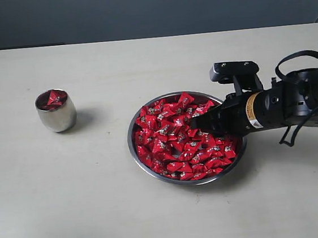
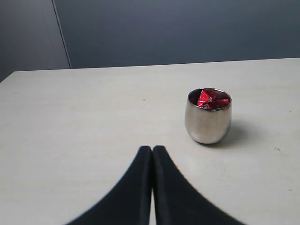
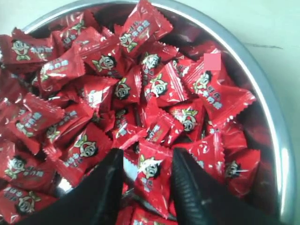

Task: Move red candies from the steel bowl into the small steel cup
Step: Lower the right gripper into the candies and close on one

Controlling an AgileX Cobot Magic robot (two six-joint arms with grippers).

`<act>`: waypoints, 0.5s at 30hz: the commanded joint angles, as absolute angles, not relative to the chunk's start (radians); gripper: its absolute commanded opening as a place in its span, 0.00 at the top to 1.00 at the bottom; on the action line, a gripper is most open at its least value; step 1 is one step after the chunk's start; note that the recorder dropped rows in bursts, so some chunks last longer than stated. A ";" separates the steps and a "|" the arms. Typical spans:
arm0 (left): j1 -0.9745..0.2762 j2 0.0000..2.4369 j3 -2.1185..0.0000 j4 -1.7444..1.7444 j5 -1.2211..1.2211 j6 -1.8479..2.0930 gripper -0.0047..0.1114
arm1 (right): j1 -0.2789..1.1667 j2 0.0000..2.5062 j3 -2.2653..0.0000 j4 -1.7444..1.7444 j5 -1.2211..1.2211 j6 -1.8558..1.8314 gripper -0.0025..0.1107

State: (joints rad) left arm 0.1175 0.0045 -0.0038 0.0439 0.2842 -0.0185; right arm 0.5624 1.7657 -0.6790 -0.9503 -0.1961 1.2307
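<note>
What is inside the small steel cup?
A few red candies show at the mouth of the small steel cup. The steel wall hides anything deeper, so the count is unknown.

Right tool (image 3: 148,155) jaws apart; left tool (image 2: 152,149) jaws pressed together.

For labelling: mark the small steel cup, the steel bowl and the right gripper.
small steel cup (image 1: 57,115), exterior view, on its outer wall.
steel bowl (image 1: 131,138), exterior view, on its left rim.
right gripper (image 3: 147,159), right wrist view, midway between its fingertips.
</note>
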 commanded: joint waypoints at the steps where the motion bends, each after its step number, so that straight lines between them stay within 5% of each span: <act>1: 0.118 0.000 0.000 0.045 0.285 -0.020 0.96 | 0.562 1.801 -0.685 -0.959 -0.189 1.234 0.67; 15: 0.118 0.000 0.000 0.045 0.285 -0.020 0.96 | 0.562 1.904 -0.724 -0.974 -0.220 1.260 0.67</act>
